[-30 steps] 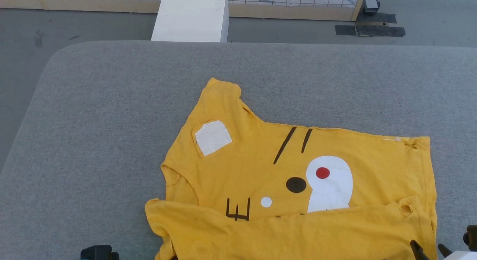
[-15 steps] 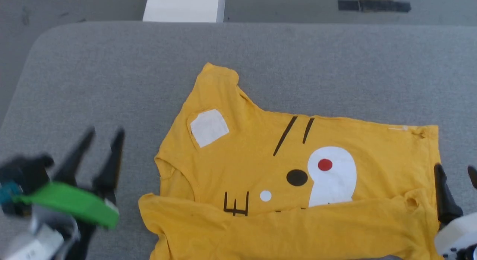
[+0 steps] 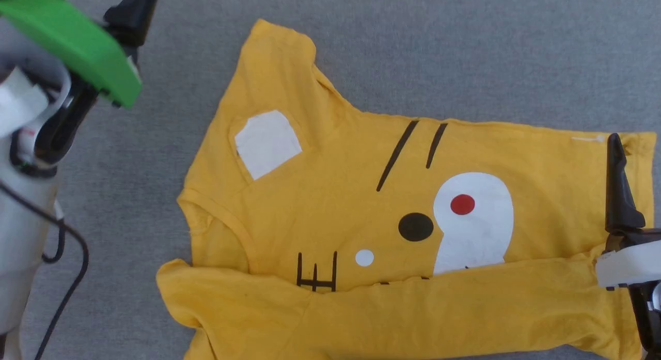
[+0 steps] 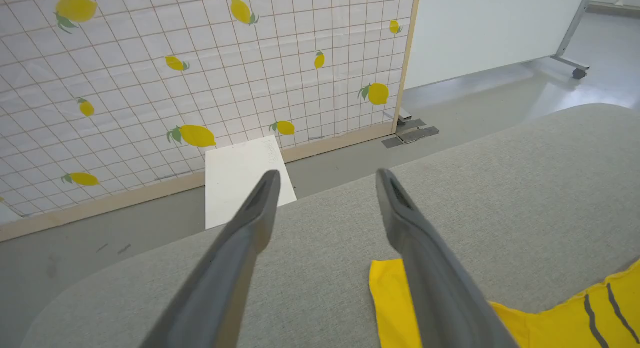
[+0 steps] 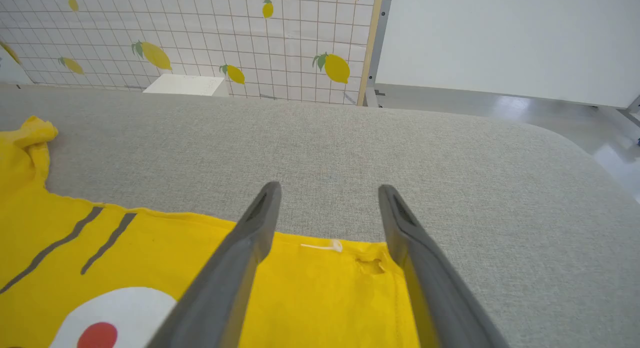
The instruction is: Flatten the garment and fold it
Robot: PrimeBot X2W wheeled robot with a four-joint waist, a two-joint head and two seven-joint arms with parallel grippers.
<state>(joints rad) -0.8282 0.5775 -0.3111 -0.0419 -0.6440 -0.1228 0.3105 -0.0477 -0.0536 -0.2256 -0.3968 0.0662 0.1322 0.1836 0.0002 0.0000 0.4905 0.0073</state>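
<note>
**Left wrist view.** My left gripper (image 4: 327, 174) stands spread wide, with nothing between the fingers. It hangs above the grey table (image 4: 500, 188). One yellow corner of the shirt (image 4: 395, 298) lies flat on the table, beside the finger on that view's right. I cannot tell whether finger and cloth touch. Two black stripes (image 4: 600, 308) of the print show at the lower right. Past the table's edge I note grey floor (image 4: 450, 113), a white box (image 4: 235, 173), a lemon-print screen (image 4: 150, 88) and a white panel (image 4: 475, 28).

**Right wrist view.** My right gripper (image 5: 327, 188) is likewise spread and holds nothing. Its fingers straddle the shirt's far hem corner. A small hole (image 5: 370, 265) and a white thread (image 5: 320, 246) sit there, near the edge. Contact with the cloth cannot be confirmed. Bare table lies beyond the hem.

**Head view.** The shirt lies on the table with the print up, neck toward my left and hem toward my right. The near edge is folded over the body in a long band and covers the bottom of the print. Visible on the print are a white patch (image 3: 266, 143) by the shoulder, a black oval (image 3: 415, 227) and a red dot (image 3: 462, 204) on a larger white area. The far sleeve lies spread out flat. One finger of the right gripper stands over the hem at the right edge. My left arm, with its green cover (image 3: 72, 45) and a black cable (image 3: 67, 256), is at the upper left, over bare table and apart from the shirt.
</note>
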